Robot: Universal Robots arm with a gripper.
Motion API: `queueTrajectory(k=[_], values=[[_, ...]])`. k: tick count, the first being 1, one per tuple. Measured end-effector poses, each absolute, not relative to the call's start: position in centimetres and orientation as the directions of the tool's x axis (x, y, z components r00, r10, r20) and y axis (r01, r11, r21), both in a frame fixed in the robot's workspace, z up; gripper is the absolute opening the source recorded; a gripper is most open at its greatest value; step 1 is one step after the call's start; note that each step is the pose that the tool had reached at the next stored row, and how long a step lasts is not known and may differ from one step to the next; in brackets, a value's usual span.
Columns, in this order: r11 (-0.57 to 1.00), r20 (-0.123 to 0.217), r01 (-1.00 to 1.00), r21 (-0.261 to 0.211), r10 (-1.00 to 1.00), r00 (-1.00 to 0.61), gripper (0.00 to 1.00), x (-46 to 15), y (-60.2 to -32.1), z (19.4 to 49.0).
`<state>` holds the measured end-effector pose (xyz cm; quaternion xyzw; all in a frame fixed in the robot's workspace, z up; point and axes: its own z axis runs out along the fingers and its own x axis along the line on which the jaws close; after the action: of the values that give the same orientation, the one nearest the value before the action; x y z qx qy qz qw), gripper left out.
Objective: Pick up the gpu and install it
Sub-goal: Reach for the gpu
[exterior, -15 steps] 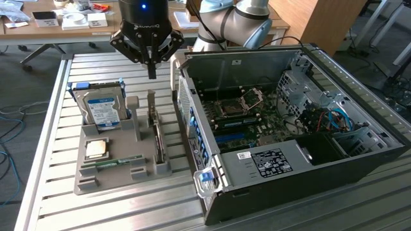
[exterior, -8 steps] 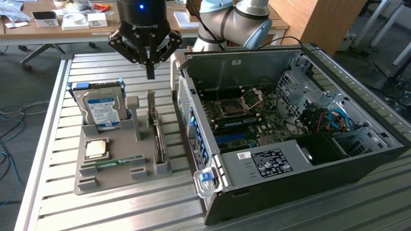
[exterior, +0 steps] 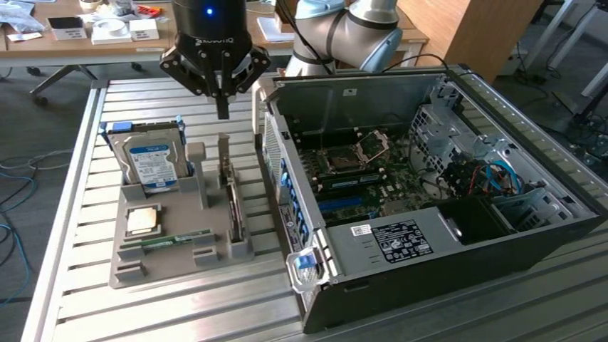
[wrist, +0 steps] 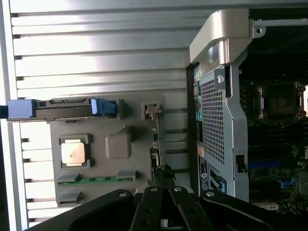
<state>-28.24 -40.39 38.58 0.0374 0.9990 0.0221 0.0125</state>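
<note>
The gpu [exterior: 231, 208] stands on its edge in a slot of the grey holder [exterior: 176, 265], thin and dark, with its metal bracket at the far end. In the wrist view the gpu [wrist: 157, 139] appears edge-on, running along the holder's side nearest the computer case. My gripper [exterior: 222, 108] hangs above the middle of the card, clear of it, with its black fingers shut together and nothing between them. From the wrist, the gripper [wrist: 162, 182] lines up over the card's edge.
The holder also carries a blue-labelled hard drive [exterior: 152, 160], a CPU [exterior: 142, 219] and a green RAM stick [exterior: 176, 240]. An open computer case [exterior: 532, 235] with its motherboard [exterior: 366, 171] exposed lies close at the exterior view's right on the slatted metal table [exterior: 76, 214].
</note>
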Motion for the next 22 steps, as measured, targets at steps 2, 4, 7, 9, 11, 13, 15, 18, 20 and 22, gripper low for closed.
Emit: queueTrajectory(k=[2, 4, 7, 9, 11, 13, 15, 18, 20, 22], values=[[0.996, -0.023, 0.074, 0.045, 0.075, -0.997, 0.11, -28.2, -40.6, 38.6], [0.996, -0.023, 0.074, 0.045, 0.075, -0.997, 0.11, -28.3, -40.8, 38.6], [0.996, -0.023, 0.074, 0.045, 0.075, -0.997, 0.11, -28.3, -41.2, 38.6], [0.996, -0.023, 0.074, 0.045, 0.075, -0.997, 0.11, -28.3, -41.6, 38.6], [0.996, -0.023, 0.074, 0.045, 0.075, -0.997, 0.11, -28.3, -41.9, 38.6], [0.996, -0.023, 0.074, 0.045, 0.075, -0.997, 0.11, -28.3, -42.3, 38.6], [0.996, -0.023, 0.074, 0.045, 0.075, -0.997, 0.11, -28.4, -42.7, 38.6], [0.996, -0.023, 0.074, 0.045, 0.075, -0.997, 0.11, -28.5, -43.1, 38.6], [0.996, -0.023, 0.074, 0.045, 0.075, -0.997, 0.11, -28.6, -43.3, 38.6], [0.996, -0.023, 0.074, 0.045, 0.075, -0.997, 0.11, -28.7, -43.3, 38.6]])
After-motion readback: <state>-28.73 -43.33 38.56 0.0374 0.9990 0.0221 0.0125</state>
